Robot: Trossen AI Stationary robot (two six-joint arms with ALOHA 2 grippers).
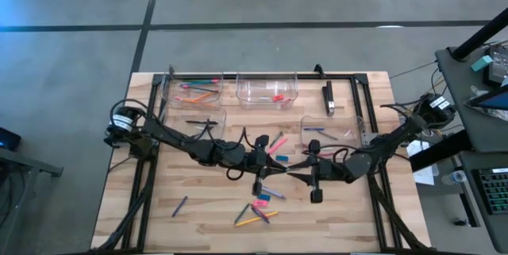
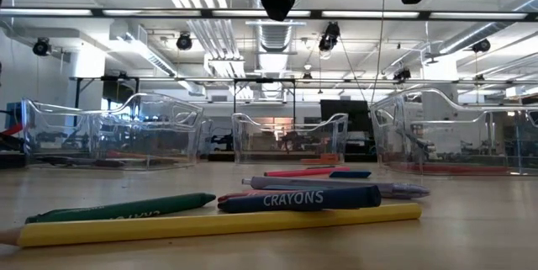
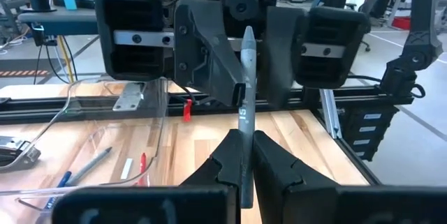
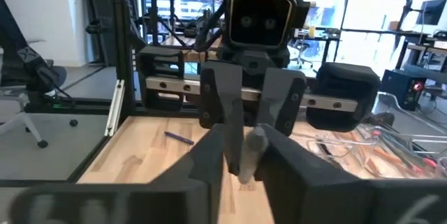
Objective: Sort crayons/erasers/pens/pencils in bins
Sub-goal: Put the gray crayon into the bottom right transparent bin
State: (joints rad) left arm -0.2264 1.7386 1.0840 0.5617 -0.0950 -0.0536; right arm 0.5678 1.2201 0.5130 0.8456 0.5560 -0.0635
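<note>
Two grippers meet in the air over the middle of the wooden table (image 1: 198, 223), and both are at the same grey pen (image 3: 246, 112). The left gripper (image 3: 244, 147) is closed tight on one end of the pen. The right gripper (image 4: 244, 158) faces it, with its fingers closing around the other end. The pen sits between them, up off the table, not in any bin.

Four clear bins (image 1: 238, 80) sit toward the far side of the table. The far left one (image 1: 168, 88) has long thin pencils in it. The one next to it (image 1: 295, 88) has a small red eraser. The bin on the right (image 1: 305, 121) holds a few dark pens.

More things lie loose on the wood on the near side. Close to the low camera there is a long yellow pencil (image 2: 218, 224), a blue crayon (image 2: 298, 198) touching it, and a green crayon (image 2: 126, 209) just beside that.
</note>
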